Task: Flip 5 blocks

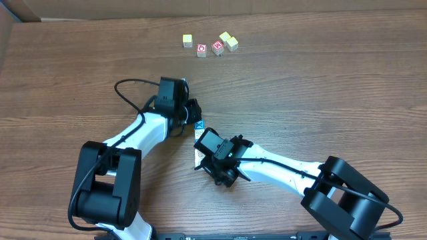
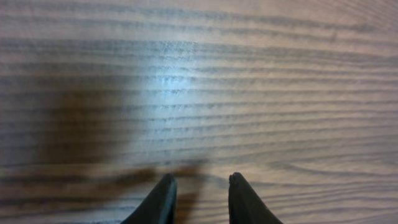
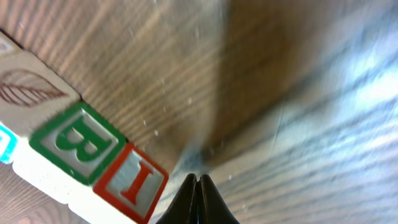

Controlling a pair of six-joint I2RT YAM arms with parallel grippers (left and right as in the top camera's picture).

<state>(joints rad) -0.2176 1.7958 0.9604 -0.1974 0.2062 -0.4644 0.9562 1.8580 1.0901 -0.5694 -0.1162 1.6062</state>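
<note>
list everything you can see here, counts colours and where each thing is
table: one, brown wood grain, under everything
yellow-topped blocks: three, pale yellow, far centre
red-faced blocks: two, red on white, between the yellow ones
blue X block: one, blue print, table middle
row of blocks: at least three touching, with a leaf drawing, a green B and a red I, table middle
arms: two, white and black, reaching in from the near edge
left gripper: one, black, slightly open, empty, over bare wood
right gripper: one, black, shut, empty, beside the red I
</note>
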